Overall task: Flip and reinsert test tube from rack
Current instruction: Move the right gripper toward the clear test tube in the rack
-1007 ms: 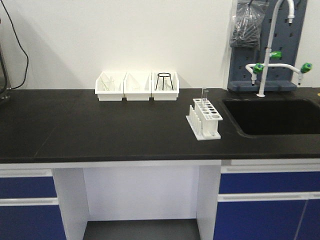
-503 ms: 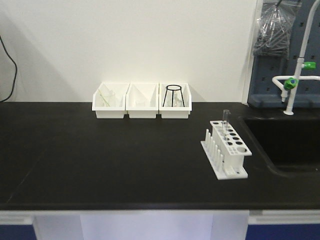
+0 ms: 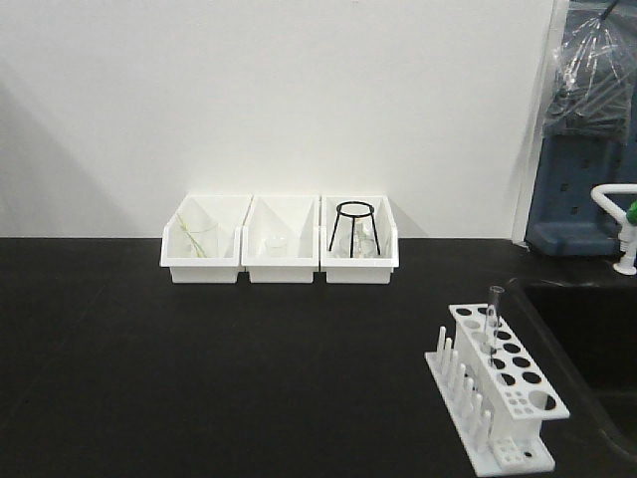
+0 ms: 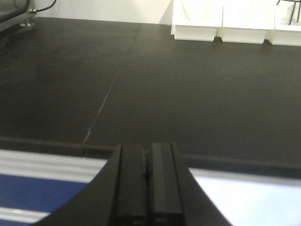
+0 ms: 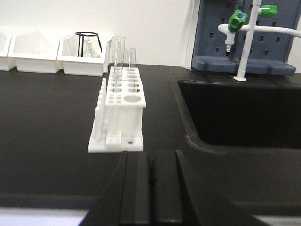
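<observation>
The white rack (image 3: pixel 508 403) stands on the black bench at the front right, beside the sink. A slim clear test tube (image 3: pixel 494 307) stands upright in a hole at its far end. In the right wrist view the rack (image 5: pixel 123 110) is straight ahead of my right gripper (image 5: pixel 151 154), which is shut and empty, a short way back from it. The tube (image 5: pixel 132 60) shows there at the far end, with a second clear tube shape (image 5: pixel 118 55) beside it. My left gripper (image 4: pixel 148 149) is shut and empty over the bench's front edge. Neither gripper shows in the front view.
Three white bins (image 3: pixel 282 261) stand by the wall; the right one holds a black tripod ring (image 3: pixel 355 227). A sink (image 5: pixel 235 110) lies right of the rack, with a white tap (image 5: pixel 248 42) and a blue-grey pegboard (image 3: pixel 587 149) behind it.
The front view has closed in on the bench and shifted left: bins and rack look larger, and the rack now sits at the lower right. Rack and tube have not moved.
</observation>
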`<state>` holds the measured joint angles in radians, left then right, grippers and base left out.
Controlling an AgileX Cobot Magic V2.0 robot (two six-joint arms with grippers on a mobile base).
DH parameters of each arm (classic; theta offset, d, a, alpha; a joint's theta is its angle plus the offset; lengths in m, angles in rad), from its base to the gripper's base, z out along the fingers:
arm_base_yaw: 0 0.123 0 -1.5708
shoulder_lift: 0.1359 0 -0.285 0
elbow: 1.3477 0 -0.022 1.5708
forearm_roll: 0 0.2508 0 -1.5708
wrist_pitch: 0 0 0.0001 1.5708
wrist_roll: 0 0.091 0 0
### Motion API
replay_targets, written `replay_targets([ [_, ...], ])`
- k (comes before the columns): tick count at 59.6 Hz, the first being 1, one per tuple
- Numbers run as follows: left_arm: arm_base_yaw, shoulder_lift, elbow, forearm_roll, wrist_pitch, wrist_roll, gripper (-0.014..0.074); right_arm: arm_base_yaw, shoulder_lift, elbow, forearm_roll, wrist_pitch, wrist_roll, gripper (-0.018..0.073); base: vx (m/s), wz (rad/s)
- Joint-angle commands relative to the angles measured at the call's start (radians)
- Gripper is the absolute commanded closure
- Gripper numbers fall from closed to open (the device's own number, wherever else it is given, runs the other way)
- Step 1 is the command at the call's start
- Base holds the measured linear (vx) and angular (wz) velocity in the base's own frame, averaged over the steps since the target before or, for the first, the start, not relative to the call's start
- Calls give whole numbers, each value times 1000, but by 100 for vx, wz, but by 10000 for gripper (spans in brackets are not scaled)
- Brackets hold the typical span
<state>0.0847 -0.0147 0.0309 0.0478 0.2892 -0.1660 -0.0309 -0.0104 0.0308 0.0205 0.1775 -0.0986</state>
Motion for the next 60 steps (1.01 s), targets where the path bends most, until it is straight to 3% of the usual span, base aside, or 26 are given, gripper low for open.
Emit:
replay_targets([
  [1, -5, -13, 1, -4, -86, 0, 603, -7, -10, 1, -3, -81, -10, 568, 39, 1],
  [30, -5, -13, 1, -4, -86, 0, 603, -7, -10, 1, -3, -81, -10, 568, 30, -4],
  [60, -5, -13, 1, -4, -86, 0, 603, -7, -10, 1, -3, -78, -10, 568, 5, -1],
])
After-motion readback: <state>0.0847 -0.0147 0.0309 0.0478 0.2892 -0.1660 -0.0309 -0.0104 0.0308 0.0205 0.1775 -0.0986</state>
